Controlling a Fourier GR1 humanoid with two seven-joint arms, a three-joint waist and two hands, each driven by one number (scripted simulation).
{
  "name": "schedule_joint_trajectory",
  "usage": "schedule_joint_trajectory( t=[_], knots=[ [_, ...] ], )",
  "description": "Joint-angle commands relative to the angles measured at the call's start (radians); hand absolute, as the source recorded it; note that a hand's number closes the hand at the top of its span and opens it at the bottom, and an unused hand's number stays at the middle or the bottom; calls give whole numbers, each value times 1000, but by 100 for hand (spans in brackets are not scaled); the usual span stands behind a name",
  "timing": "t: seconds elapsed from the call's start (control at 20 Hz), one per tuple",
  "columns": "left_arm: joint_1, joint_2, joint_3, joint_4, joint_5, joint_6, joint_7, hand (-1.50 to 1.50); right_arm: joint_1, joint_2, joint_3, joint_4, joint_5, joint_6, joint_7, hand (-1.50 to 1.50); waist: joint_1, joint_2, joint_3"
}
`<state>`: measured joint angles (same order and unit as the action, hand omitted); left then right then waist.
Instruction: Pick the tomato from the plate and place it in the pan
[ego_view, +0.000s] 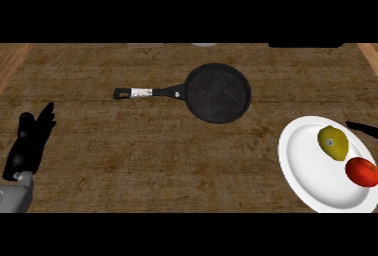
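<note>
A red tomato (362, 171) lies on the white plate (306, 165) at the lower right, next to a yellow lemon (334, 142). A black pan (218, 92) sits at the counter's middle, its handle (148, 93) pointing left. My left hand (29, 142) rests open at the far left, fingers up, far from the plate. Of my right hand only a dark finger (362, 128) shows at the right edge, just above the plate and close to the lemon; the remainder of it is out of view.
The wooden counter (148, 150) spans the view, with lighter wood strips at the left and right edges. A dark object (306, 45) and a pale one (205, 45) sit along the far edge.
</note>
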<state>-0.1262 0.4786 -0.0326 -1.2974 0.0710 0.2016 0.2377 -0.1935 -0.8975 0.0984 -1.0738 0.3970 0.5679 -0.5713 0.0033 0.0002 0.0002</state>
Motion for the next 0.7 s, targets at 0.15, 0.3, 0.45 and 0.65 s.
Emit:
schedule_joint_trajectory(
  t=[0.15,0.3,0.45,0.65],
  knots=[
    [7,-55,15,24,-42,12,-26,0,8,-6,3,-7,11,112,-49,-150,-4,0,-1],
    [-33,-20,65,104,-26,-66,-59,0,-26,13,8,107,70,51,-121,-150,-1,2,0],
    [15,-58,40,-11,-59,-24,3,0,-35,82,40,69,106,29,-26,-150,2,0,0],
    [-3,-43,63,3,-71,-53,-12,0,-85,31,38,176,151,31,-150,150,2,1,0]
  ],
)
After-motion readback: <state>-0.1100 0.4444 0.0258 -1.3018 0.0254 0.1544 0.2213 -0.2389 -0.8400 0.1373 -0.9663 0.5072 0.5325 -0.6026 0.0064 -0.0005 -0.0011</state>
